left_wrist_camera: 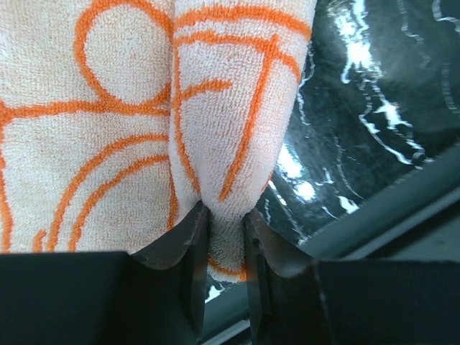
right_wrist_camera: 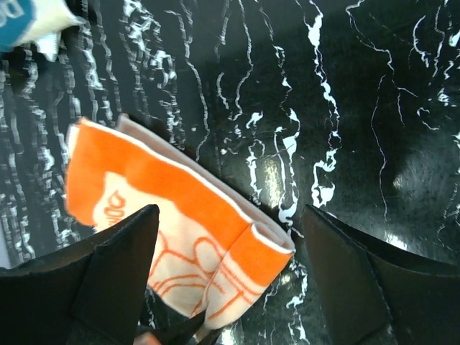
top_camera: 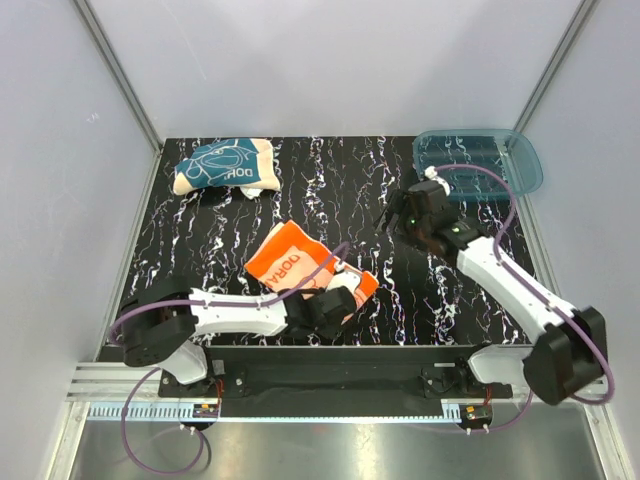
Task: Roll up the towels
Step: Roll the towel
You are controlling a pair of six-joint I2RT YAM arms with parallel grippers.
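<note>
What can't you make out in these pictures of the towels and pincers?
Left wrist view: past the left pincer, the bright orange cloth towel runs off top and left edges.
Top view: that pincer's tips, under its wrist and the towel.
Right wrist view: the dark teal cloth towel, only a blurred corner top left; the orange towel's near end, behind the right pincer.

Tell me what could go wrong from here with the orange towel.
1. The left gripper pinches only a narrow fold of the orange towel, so the cloth may slip out or unroll when pulled.
2. The right gripper is open and off the towel, so nothing steadies the folded layers. They could flop open.
3. The towel lies close to the near edge of the table and might get dragged over it.
</note>
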